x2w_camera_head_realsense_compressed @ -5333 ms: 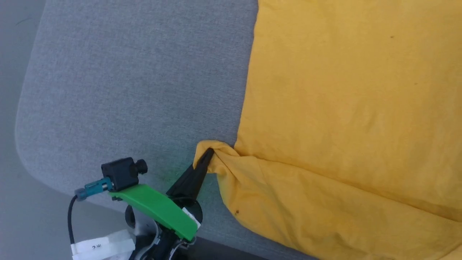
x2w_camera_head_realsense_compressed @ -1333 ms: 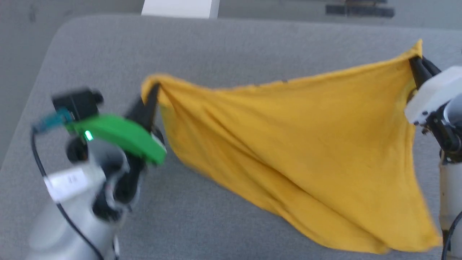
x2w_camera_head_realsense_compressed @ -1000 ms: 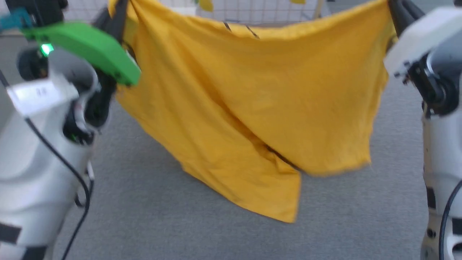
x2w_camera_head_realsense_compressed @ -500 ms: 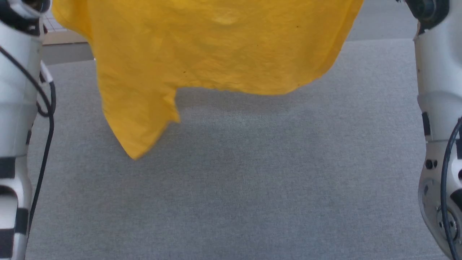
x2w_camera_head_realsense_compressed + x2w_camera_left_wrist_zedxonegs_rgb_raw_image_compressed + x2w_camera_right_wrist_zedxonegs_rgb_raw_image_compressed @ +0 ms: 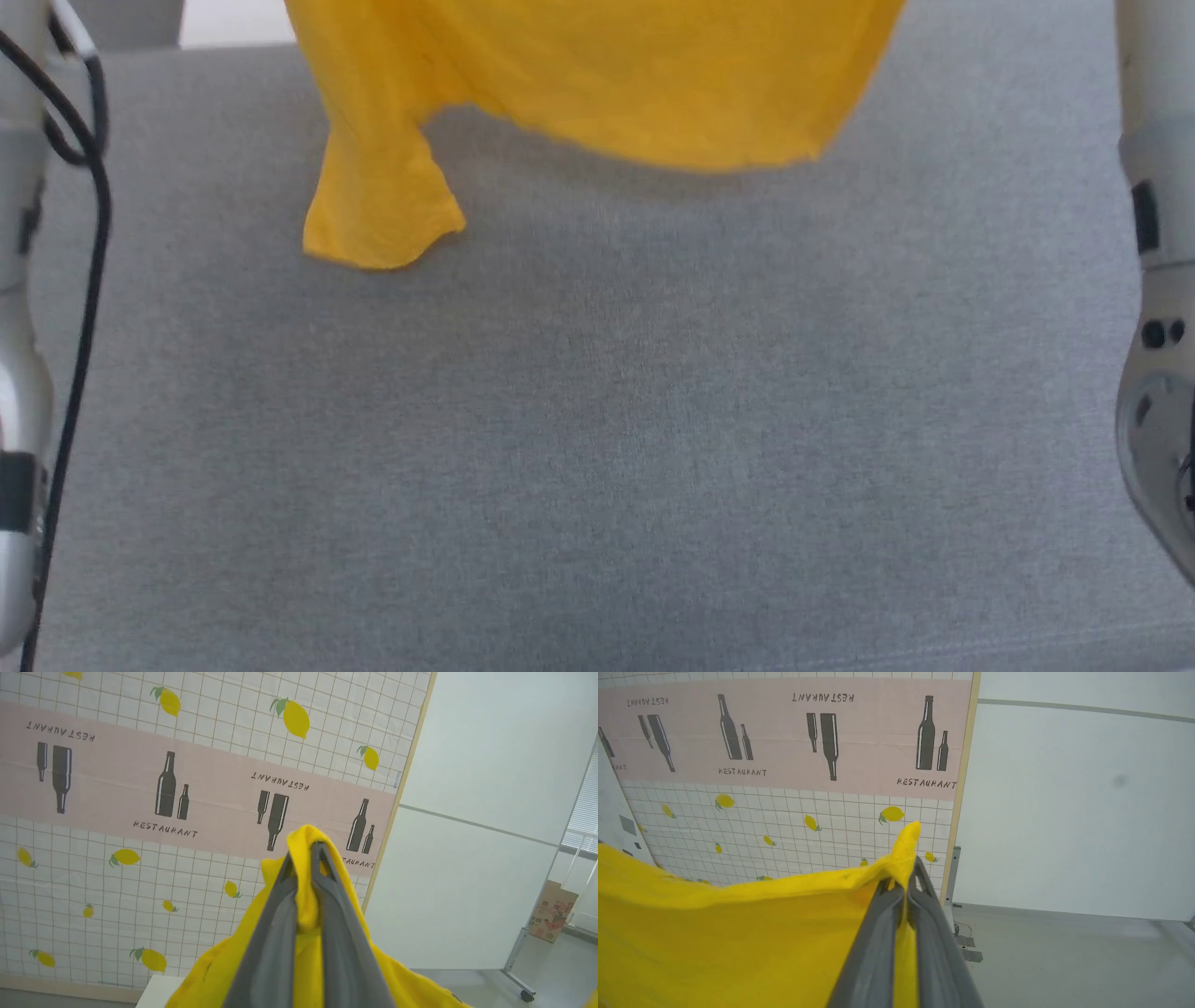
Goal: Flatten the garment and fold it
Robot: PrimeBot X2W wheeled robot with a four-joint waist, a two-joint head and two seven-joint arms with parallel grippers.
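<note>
Yellow T-shirt (image 5: 597, 84) is up in the air now, hanging spread between both arms over the grey surface (image 5: 597, 448). A few seconds back it lay there with one corner pinched. Left gripper (image 5: 303, 858) and right gripper (image 5: 903, 877) each have their jaws clamped on a top corner. One sleeve (image 5: 378, 210) dangles lowest, and I can't tell if it touches. Looks ready to lay down flat, imo.

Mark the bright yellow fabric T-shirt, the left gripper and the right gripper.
Bright yellow fabric T-shirt (image 5: 607, 84): head view, on its hanging body.
Left gripper (image 5: 306, 858): left wrist view, between its fingertips.
Right gripper (image 5: 902, 877): right wrist view, between its fingertips.
</note>
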